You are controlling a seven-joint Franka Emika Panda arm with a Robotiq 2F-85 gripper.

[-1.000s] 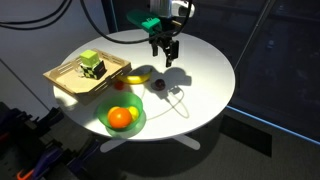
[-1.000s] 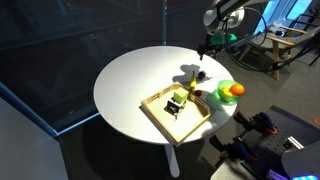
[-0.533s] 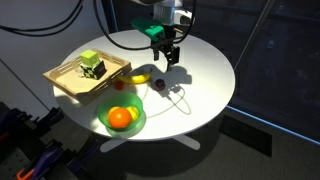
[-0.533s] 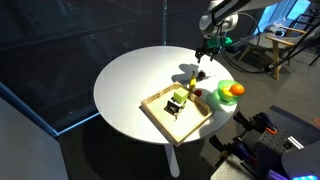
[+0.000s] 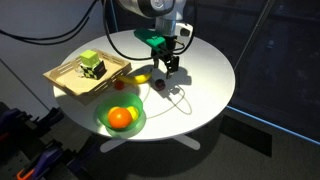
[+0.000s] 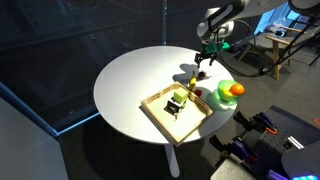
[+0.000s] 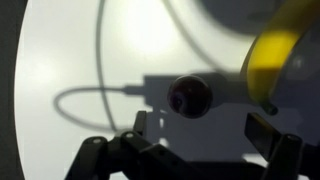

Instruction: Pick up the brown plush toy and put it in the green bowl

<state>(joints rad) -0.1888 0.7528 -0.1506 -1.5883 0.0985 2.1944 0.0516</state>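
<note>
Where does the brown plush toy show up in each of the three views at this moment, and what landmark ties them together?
Exterior view: brown plush toy near picture centre, just below the claw, right of the banana.
Exterior view: small but visible, beside the banana.
Wrist view: brown plush toy at picture centre.
Shared landmark: the banana, upper right in the wrist view.
</note>
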